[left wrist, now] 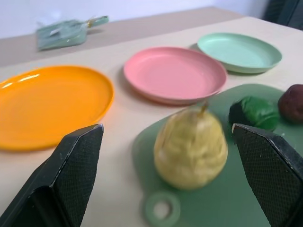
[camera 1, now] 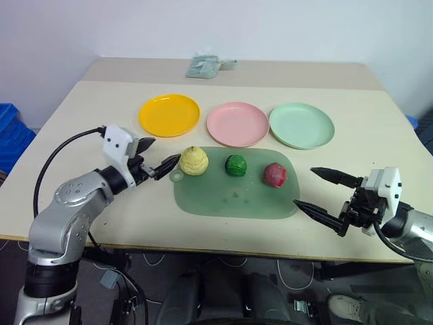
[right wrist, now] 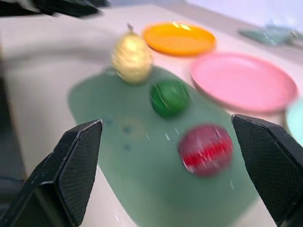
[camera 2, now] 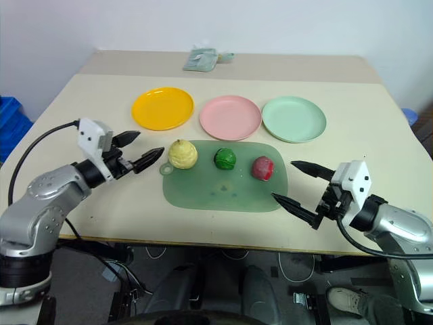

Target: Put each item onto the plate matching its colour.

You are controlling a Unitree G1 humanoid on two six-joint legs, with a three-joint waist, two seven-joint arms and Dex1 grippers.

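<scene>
Three toy fruits are seen resting in a row on a translucent green rounded mat [camera 1: 233, 193] on the beige tabletop [camera 1: 81, 122]: a pale yellow bumpy pear [camera 1: 193, 161] nearest the mat's ring handle, a dark green ball [camera 1: 235, 165] in the middle, and a dark red ball [camera 1: 275, 175]. Beyond the mat, three round plastic plates are lined up: yellow-orange plate [camera 1: 169, 114], pink plate [camera 1: 237, 124], mint green plate [camera 1: 302, 125]. The left claw [camera 1: 154, 157] is held just beside the pear, fingers apart and gripping nothing. The right claw [camera 1: 318, 191] is held near the red ball, fingers spread wide and empty.
</scene>
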